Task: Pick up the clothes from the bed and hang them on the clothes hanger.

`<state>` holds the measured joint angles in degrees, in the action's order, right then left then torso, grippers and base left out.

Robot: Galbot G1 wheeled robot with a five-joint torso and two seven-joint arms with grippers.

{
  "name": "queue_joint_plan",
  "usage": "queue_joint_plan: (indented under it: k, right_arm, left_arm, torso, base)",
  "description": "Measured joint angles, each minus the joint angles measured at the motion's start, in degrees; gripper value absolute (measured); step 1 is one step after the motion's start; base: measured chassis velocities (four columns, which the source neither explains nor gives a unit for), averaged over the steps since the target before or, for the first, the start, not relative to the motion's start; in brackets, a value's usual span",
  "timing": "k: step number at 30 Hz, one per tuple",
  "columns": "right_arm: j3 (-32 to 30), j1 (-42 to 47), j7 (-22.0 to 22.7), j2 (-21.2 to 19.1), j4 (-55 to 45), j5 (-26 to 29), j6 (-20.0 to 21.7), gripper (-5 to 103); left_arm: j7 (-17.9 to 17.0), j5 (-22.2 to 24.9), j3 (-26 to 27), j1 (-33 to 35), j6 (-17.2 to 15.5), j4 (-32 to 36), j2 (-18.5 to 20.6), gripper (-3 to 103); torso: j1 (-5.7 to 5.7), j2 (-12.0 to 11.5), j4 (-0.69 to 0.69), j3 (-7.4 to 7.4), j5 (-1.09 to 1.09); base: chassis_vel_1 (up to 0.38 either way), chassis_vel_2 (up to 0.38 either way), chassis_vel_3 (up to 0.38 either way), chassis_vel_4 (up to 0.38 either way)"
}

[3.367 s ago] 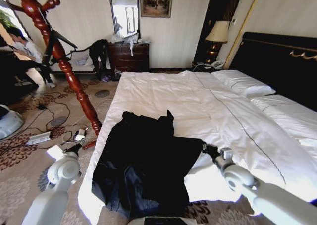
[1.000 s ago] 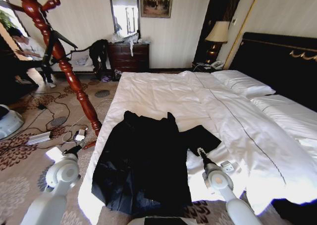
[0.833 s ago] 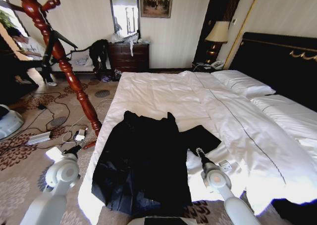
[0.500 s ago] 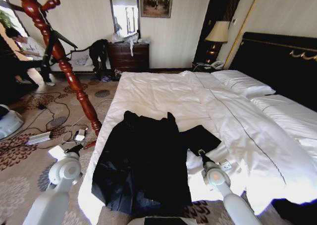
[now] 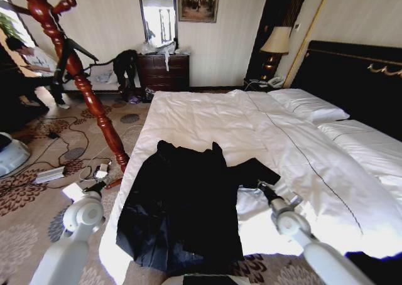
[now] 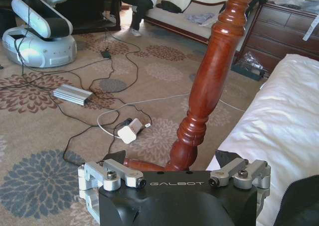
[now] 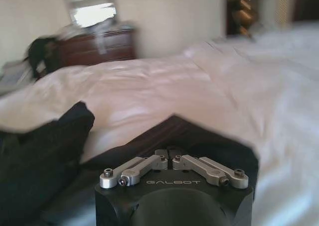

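One black garment, the clothes (image 5: 182, 203), lies spread on the near corner of the bed (image 5: 207, 115), a sleeve reaching toward the right gripper (image 5: 262, 186). Right gripper: low at that sleeve's edge, fingers drawn together, pinching the fabric. Left gripper (image 6: 174, 178): fingers spread apart, beside the bed near the clothes hanger (image 5: 81, 84) base.

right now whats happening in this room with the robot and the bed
A two-armed robot is working on a black coat spread flat on the white bed. Its right end effector is at the coat's sleeve, fingers shut, apparently pinching the fabric. The left end effector waits, open, beside the bed near the foot of the red-brown wooden coat stand. The coat is not yet lifted or hung.
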<state>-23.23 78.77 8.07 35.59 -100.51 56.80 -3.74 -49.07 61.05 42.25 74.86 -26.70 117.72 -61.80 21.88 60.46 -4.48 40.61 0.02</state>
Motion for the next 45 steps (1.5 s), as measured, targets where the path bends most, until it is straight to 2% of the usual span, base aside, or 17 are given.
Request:
queue_joint_plan:
  k: [2, 3, 6, 8, 9, 11, 14, 16, 17, 20, 25, 29, 32, 34, 37, 41, 45]
  right_arm:
    - [-2.15, 0.1, -9.6, -7.02, 4.14, -13.72, -3.77, 0]
    - [-2.15, 0.1, -9.6, -7.02, 4.14, -13.72, -3.77, 0]
    - [-5.16, -1.25, -21.57, -12.94, 8.98, -26.17, -8.86, 0]
    - [-6.83, -2.6, -26.4, -15.06, 10.53, -30.44, -11.18, 0]
    - [-6.83, -2.6, -26.4, -15.06, 10.53, -30.44, -11.18, 0]
    - [-8.86, -6.14, -33.17, -15.54, 13.31, -39.34, -15.13, 0]
    - [-10.02, -8.86, -37.88, -14.64, 15.61, -46.45, -18.85, 0]
    - [-14.26, -12.29, -45.57, -11.9, 18.9, -61.1, -27.09, 0]
    - [-14.26, -12.29, -45.57, -11.9, 18.9, -61.1, -27.09, 0]
    - [-19.31, -13.63, -50.72, -7.72, 21.99, -77.94, -35.71, 0]
    - [-24.46, -12.65, -52.26, -2.38, 21.47, -92.76, -40.8, 0]
    - [-27.42, -12.36, -53.61, 0.46, 18.64, -102.02, -42.49, 0]
    - [-29.19, -12.01, -54.9, 1.59, 16.55, -106.75, -42.66, 0]
    - [-32.43, -11.37, -56.19, 2.88, 12.29, -114.72, -42.68, 0]
    - [-34.21, -11.64, -55.96, 3.23, 9.86, -118.64, -42.68, 0]
    - [-36.72, -13.2, -51.24, 3.45, 8.18, -122.87, -42.08, 0]
    - [-38.55, -10.05, -42.89, 5.28, 9.06, -125.89, -40.64, -3]
  left_arm:
    - [0.01, 0.09, 0.32, 0.21, 0.0, 0.18, 0.01, 100]
    - [0.01, 0.09, 0.32, 0.21, 0.0, 0.18, 0.01, 100]
    - [0.01, 0.05, 0.36, 0.37, 0.0, 0.61, -0.29, 100]
    - [0.01, -0.01, 0.28, 0.49, 0.0, 0.89, -0.53, 100]
    - [0.01, -0.01, 0.28, 0.49, 0.0, 0.89, -0.53, 100]
    - [0.01, -0.13, 0.27, 0.83, 0.0, 1.24, -0.77, 100]
    - [0.01, -0.18, 0.39, 1.18, 0.0, 1.51, -0.8, 100]
    - [0.02, -0.1, 0.95, 1.79, 0.0, 2.18, -0.69, 100]
    - [0.02, -0.1, 0.95, 1.79, 0.0, 2.18, -0.69, 100]
    - [0.01, 0.0, 1.54, 2.63, 0.0, 2.85, -0.3, 100]
    - [-0.03, 0.02, 1.76, 3.75, 0.0, 3.86, 0.25, 100]
    - [-0.19, 0.24, 2.16, 4.49, 0.0, 4.76, 0.58, 100]
    - [-0.24, 0.49, 2.55, 4.99, 0.0, 5.31, 0.68, 100]
    - [-0.25, 0.77, 3.35, 5.84, -0.01, 6.09, 0.88, 100]
    - [-0.28, 1.1, 3.87, 6.21, -0.04, 6.6, 1.04, 100]
    - [-0.31, 1.47, 4.2, 6.73, -0.08, 7.64, 1.08, 100]
    - [-0.35, 1.5, 4.01, 7.01, -0.13, 8.15, 0.82, 100]
  torso:
    - [0.0, 0.0, 0.01, 0.0, -0.01]
    - [0.0, 0.0, 0.01, 0.0, -0.01]
    - [0.0, 0.0, 0.01, 0.0, -0.01]
    - [0.0, 0.0, 0.01, 0.0, -0.01]
    - [0.0, 0.0, 0.01, 0.0, -0.01]
    - [0.0, 0.0, 0.02, 0.0, -0.05]
    - [0.0, 0.0, 0.03, 0.0, -0.02]
    - [0.0, 0.0, 0.03, 0.0, -0.02]
    - [0.0, 0.0, 0.03, 0.0, -0.02]
    - [0.0, 0.0, 0.01, 0.0, -0.01]
    - [0.0, 0.0, 0.0, 0.0, 0.0]
    - [0.0, 0.0, 0.03, 0.0, -0.02]
    - [0.0, 0.0, 0.03, 0.0, -0.02]
    - [-0.01, 0.0, 0.01, 0.0, -0.02]
    - [-0.02, 0.0, 0.01, 0.0, -0.03]
    - [-0.01, 0.0, 0.04, 0.0, -0.05]
    - [-0.01, 0.0, 0.01, -0.01, -0.05]
  base:
    - [0.0, 0.0, 0.0, 0.0]
    - [0.0, 0.0, 0.0, 0.0]
    - [0.0, 0.0, 0.0, 0.0]
    - [0.0, 0.0, 0.0, 0.0]
    - [0.0, 0.0, 0.0, 0.0]
    - [0.0, 0.0, 0.0, 0.0]
    - [0.0, 0.0, 0.0, 0.0]
    - [0.0, 0.0, 0.0, 0.0]
    - [0.0, 0.0, 0.0, 0.0]
    - [0.0, 0.0, 0.0, 0.0]
    - [0.0, 0.0, 0.0, 0.0]
    - [0.0, 0.0, 0.0, 0.0]
    - [0.0, 0.0, 0.0, 0.0]
    - [0.0, 0.0, 0.0, 0.0]
    - [0.0, 0.0, 0.0, 0.0]
    - [0.0, 0.0, 0.0, 0.0]
    - [0.0, 0.0, 0.0, 0.0]
